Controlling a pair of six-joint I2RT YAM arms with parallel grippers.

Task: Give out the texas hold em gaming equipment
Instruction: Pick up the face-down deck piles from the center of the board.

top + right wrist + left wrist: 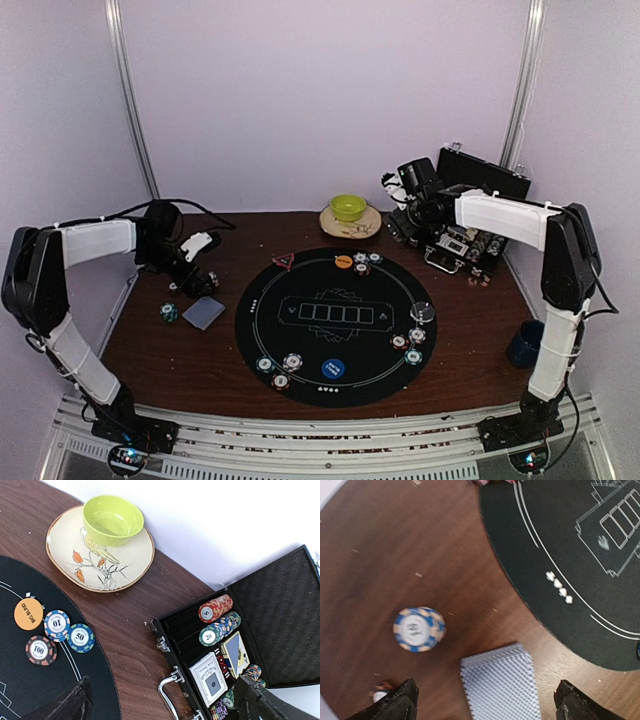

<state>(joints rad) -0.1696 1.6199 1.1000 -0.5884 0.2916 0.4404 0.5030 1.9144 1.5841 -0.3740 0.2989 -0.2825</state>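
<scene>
A grey-blue-backed deck of cards (pixel 501 682) lies on the wood left of the black round mat (pixel 320 320), with a blue-striped chip (pixel 419 629) beside it. My left gripper (pixel 485 700) hovers open above the deck, its fingers (pixel 395 705) wide on either side. My right gripper (pixel 162 705) hangs open over the wood between the mat and the open black case (pixel 240 645), which holds chip rows (pixel 219 629) and card boxes (pixel 212 679). On the mat lie an orange disc (pixel 28 613), three chips (pixel 56 625), a blue disc (pixel 333 369), a clear disc (pixel 423 312) and a red triangle (pixel 283 262).
A green bowl (pixel 112 520) stands on a painted plate (pixel 100 565) at the back of the table. A dark blue mug (pixel 523 343) sits near the right arm. More chip groups rest at the mat's front left (pixel 277 370) and right (pixel 408 345).
</scene>
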